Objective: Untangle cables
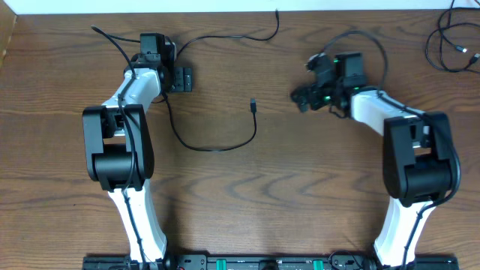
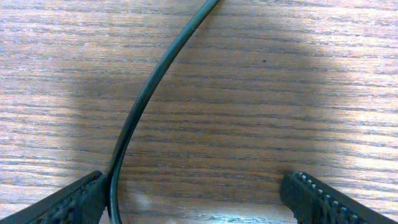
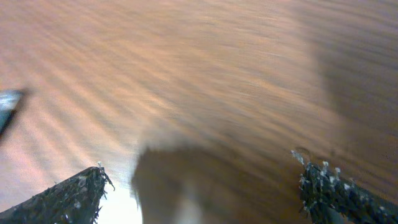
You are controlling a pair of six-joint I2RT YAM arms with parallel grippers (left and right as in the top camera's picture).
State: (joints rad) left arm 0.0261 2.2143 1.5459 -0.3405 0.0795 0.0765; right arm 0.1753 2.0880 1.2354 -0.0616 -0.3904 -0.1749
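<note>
Wood table (image 1: 247,195), both arms reaching in from the near edge. One long black cable (image 1: 217,148) lies loose across the middle. From the far edge it runs w/ a wavy line to the left gripper (image 1: 178,78), passes under it, then sweeps toward the near side in a wide U and rises again to its plug end (image 1: 253,103), which lies on bare wood btwn the two arms. A separate cable bundle (image 1: 450,41) sits in loose loops at the far-right corner, well apart from both arms. Nothing lies across the U-shaped stretch or the plug. The left arm's own body hides the part of the cord beneath the wrist in the overhead view. In the left wrist view, the left gripper (image 2: 199,186) stands wide open, pads far apart. The black cable (image 2: 146,102) comes down the frame in a curve and ends up right against the inner face of the left-hand finger (image 2: 74,202). The other finger is well clear of it, so the cord sits inside the jaws but isn't clamped. The right gripper (image 1: 309,82) hovers near the plug end w/o touching it. Its wrist view is motion-blurred, but the right gripper (image 3: 202,180) also shows fingers spread wide w/ only table btwn them. A small dark shape at that view's left edge is too blurred to ID.
</note>
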